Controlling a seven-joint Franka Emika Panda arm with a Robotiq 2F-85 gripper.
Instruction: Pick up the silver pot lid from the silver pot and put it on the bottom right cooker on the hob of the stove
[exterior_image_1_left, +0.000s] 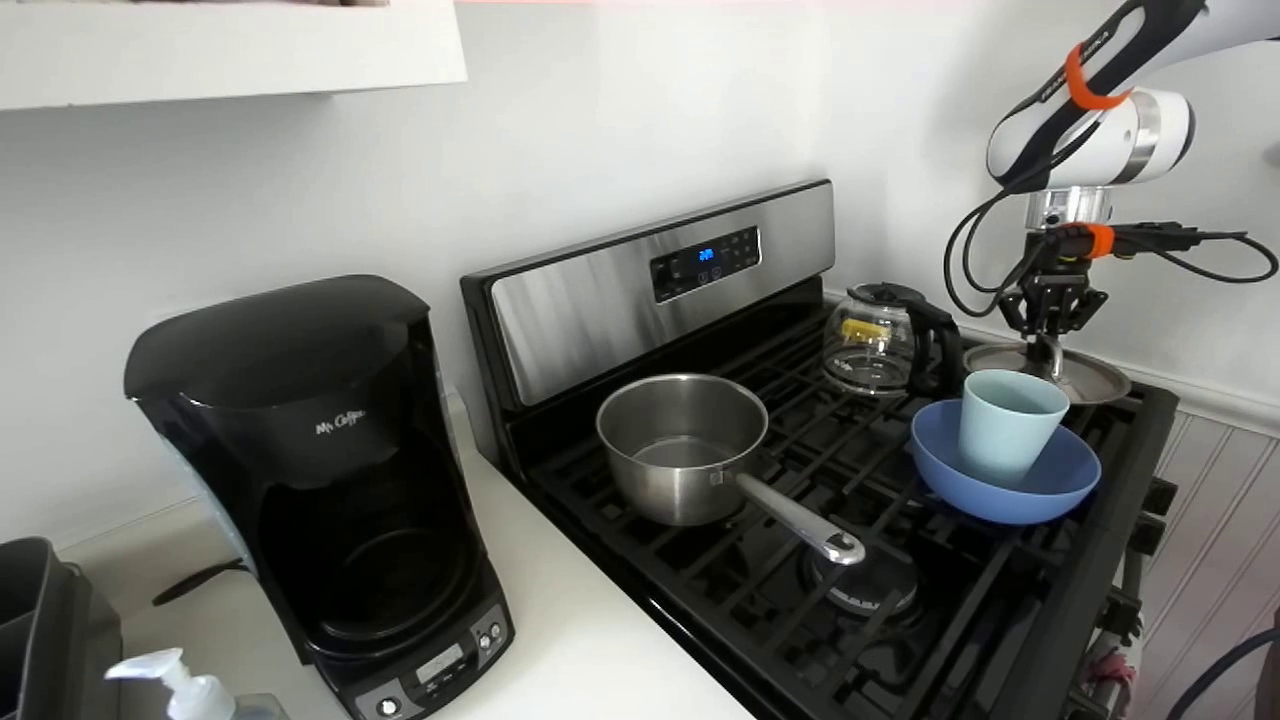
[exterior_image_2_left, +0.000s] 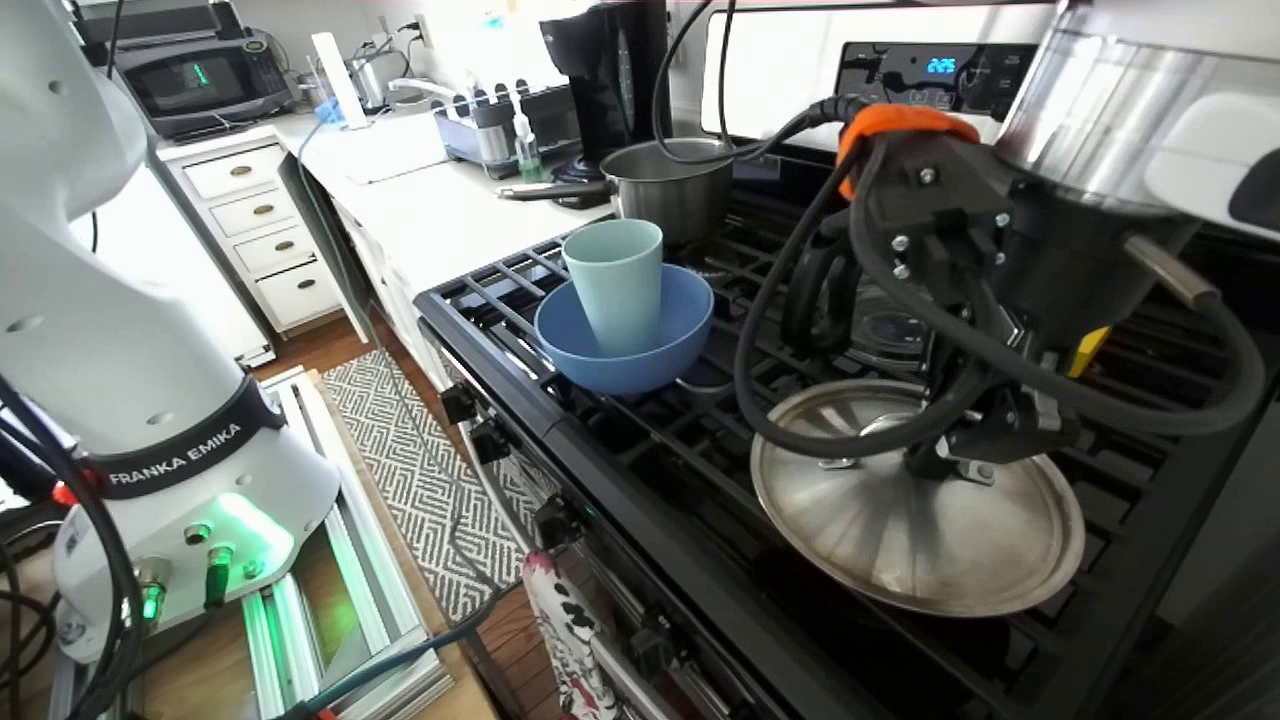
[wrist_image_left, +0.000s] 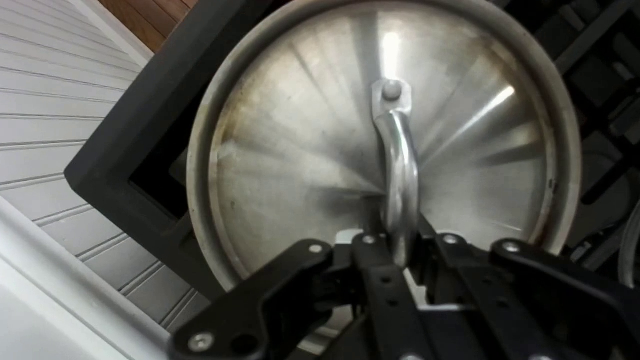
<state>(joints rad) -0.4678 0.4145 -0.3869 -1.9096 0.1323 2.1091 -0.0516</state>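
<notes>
Lid (wrist_image_left: 290, 165) is under hand (wrist_image_left: 401, 227), handle (wrist_image_left: 401, 175) pinched betw. 2 fingers (wrist_image_left: 384, 272).

Both exterior views overlook the stove (exterior_image_1_left: 822, 452) (wrist view: close, downward).

Wrist view: pot lid (wrist_image_left: 345, 145) cropped above, partly behind pincer (wrist_image_left: 407, 242).

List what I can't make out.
Underside of the lid: hidden by its top in all views.
Floor of the bowl under the cup: covered in both exterior views.
Labels on the panel: too small in both exterior views.
Lower end of the towel: cut off by the bottom edge, exterior view.
</notes>
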